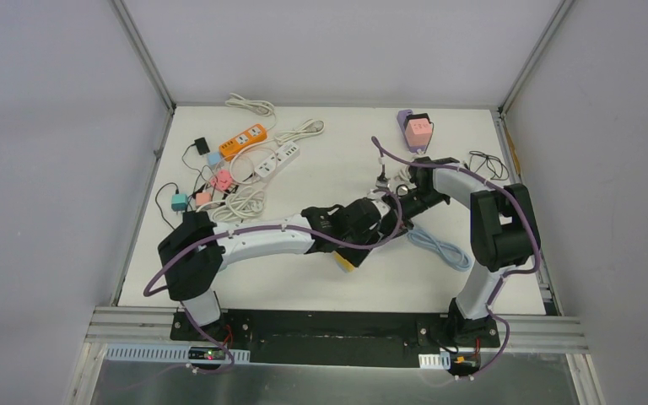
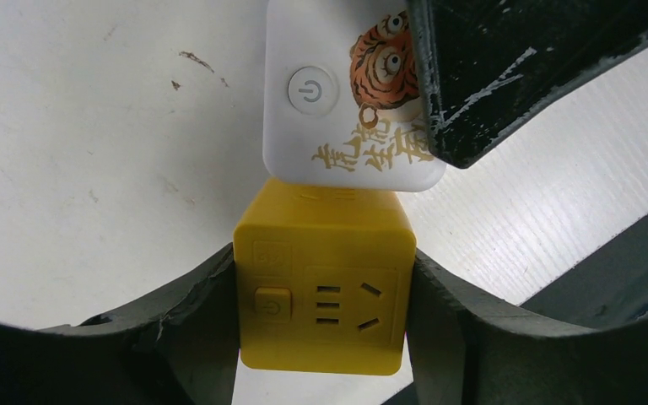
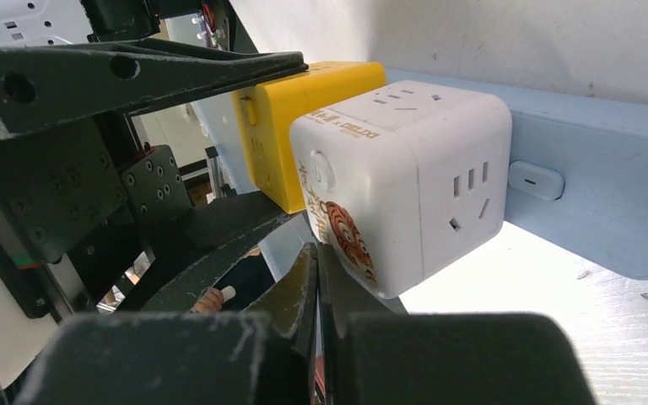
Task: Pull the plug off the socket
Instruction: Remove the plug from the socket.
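My left pincer [image 2: 322, 278]: pinching yellow cube socket [image 2: 337, 346]. My right pincer [image 3: 315, 270]: pressed together, empty. Risk: white tiger cube [image 3: 405, 177] ungripped, so both may drag together.

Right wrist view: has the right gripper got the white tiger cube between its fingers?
No, the right gripper is shut with nothing between its fingers, and the white tiger cube sits beside their tips.

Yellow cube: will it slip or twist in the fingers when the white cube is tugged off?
Probably rigid: a hard plastic block, the yellow cube should not flex. Its smooth glossy sides sit between the left fingers, so it may slide if pulled. The white cube joins on one face, so an off-axis pull could twist it.
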Controlling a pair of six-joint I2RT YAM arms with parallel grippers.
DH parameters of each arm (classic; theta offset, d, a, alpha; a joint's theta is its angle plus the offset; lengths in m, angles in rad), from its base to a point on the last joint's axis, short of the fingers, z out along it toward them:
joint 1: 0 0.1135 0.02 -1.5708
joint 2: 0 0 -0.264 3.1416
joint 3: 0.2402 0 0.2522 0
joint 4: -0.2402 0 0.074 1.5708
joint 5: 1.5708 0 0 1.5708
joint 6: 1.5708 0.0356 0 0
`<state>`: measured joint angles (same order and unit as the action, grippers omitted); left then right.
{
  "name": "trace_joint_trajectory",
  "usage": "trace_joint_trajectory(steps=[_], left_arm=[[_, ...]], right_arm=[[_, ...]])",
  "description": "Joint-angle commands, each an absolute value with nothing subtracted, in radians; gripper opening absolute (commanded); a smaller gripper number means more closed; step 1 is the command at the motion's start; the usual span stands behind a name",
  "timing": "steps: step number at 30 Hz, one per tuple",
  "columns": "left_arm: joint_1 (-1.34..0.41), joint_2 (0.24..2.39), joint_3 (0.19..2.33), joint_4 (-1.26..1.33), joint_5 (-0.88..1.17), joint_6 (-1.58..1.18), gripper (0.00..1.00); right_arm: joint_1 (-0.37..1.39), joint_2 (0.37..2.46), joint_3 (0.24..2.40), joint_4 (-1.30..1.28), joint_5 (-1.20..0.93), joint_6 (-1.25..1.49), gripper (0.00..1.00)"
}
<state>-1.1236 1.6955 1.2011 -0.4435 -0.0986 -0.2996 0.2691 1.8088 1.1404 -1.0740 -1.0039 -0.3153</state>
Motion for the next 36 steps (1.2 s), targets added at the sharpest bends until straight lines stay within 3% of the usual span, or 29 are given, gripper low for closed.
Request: trace_joint_trajectory(steps=[1,6,9,13,19,27,36], left_arm=[[-1.148,1.636,1.264,-0.303,-0.18,-0.3,0.0],[-1.266,1.759,1.395,-0.49,-0.435,-0.104,0.0],[-1.288,1.83,1.471,-0.581,-0.487,-0.096,0.0],[-1.263,1.812,1.461,-0.547,-0.389,-0.159,0.0],[-1.12,1.708,1.296,-0.313,-0.022,-0.37,0.0],[-1.187,1.72,1.359,-0.414,-0.218,-0.226,0.0],[-1.125,1.721,1.299,-0.336,-0.021,-0.343,0.0]], right_arm=[[0.285,1.866,1.125,-0.909,-0.727,-0.369,0.0],[0.288,1.874,1.133,-0.909,-0.729,-0.361,0.0],[0.29,1.873,1.134,-0.905,-0.727,-0.356,0.0],[0.29,1.873,1.134,-0.901,-0.719,-0.349,0.0],[0.291,1.88,1.135,-0.887,-0.701,-0.329,0.0],[0.298,1.891,1.137,-0.869,-0.682,-0.296,0.0],[0.295,1.83,1.177,-0.989,-0.934,-0.459,0.04]])
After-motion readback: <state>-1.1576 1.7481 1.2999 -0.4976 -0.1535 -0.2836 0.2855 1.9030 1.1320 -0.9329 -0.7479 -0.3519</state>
